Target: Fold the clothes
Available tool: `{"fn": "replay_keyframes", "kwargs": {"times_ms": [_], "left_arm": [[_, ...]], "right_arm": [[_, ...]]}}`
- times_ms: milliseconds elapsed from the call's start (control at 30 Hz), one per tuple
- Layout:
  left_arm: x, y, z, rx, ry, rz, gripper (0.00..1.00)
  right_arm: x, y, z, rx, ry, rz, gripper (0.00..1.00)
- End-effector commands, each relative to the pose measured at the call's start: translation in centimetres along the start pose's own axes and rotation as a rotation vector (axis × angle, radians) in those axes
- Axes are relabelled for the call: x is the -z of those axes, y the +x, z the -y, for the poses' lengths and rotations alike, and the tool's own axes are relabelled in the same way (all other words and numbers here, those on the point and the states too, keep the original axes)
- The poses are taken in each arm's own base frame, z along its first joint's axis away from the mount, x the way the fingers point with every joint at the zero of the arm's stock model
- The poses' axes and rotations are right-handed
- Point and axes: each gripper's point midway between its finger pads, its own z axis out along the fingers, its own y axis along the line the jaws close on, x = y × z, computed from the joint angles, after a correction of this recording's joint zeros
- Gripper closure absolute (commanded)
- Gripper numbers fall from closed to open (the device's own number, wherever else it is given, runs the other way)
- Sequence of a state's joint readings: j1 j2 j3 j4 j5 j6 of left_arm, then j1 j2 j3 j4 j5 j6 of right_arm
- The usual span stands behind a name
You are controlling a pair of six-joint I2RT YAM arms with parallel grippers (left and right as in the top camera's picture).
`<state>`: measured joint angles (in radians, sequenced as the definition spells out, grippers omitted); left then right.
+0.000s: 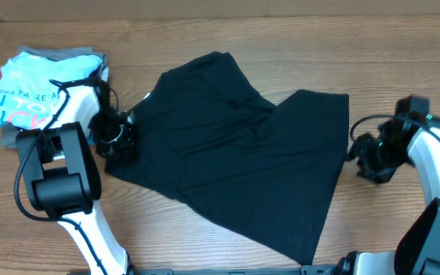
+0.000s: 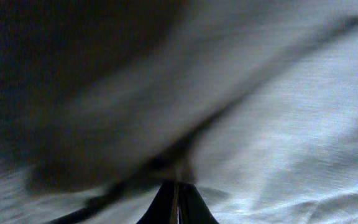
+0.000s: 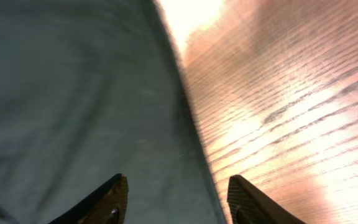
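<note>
Table [image 1: 403, 46] runs past every frame edge but the top, with bare wood at the right; black T-shirt [image 1: 235, 153] lies spread mid-table, one corner near the front edge; light blue shirt [image 1: 29, 92] hides most of the grey garments [image 1: 8, 137] far left; left gripper [image 1: 117, 141] is closed, pinching the T-shirt's left edge, its wrist view blurred; right gripper [image 3: 178, 186] stands half open over the right edge, holding nothing.

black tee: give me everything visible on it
The black T-shirt is plain, soft, matte fabric. It lies spread, creased and skewed on the wooden table, not yet folded. The left gripper is shut at its left edge; whether it pinches fabric isn't clear. The right gripper stands open astride its right edge.
</note>
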<state>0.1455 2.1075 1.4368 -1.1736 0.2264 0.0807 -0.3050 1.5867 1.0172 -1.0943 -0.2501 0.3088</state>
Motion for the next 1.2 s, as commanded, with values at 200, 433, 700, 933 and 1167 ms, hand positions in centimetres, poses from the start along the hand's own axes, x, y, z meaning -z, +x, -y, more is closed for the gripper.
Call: {"fn": "replay_keyframes", "kwargs": {"times_ms": [200,433,700,933,1167], "left_arm": [[8.0,0.8,9.3,-0.364,0.058,0.286,0.8],[11.0,1.5,10.8,-0.407,0.052,0.39,0.69],[11.2,1.4,12.0,-0.428,0.11,0.407,0.65],[11.6,-0.1,12.8,-0.464,0.115,0.47,0.59],[7.4,-4.6,14.1,-0.518,0.113,0.47,0.91]], "right_arm": [[-6.4,2.7,0.9,-0.024,-0.109,-0.025,0.56],[-6.0,1.0,4.7,-0.079,0.095,0.066,0.96],[0.7,-2.3,9.3,-0.338,0.337,0.179,0.94],[3.7,-3.1,8.5,-0.343,0.324,0.18,0.48],[5.3,-3.2,0.9,-0.024,-0.049,0.102,0.47]]}}
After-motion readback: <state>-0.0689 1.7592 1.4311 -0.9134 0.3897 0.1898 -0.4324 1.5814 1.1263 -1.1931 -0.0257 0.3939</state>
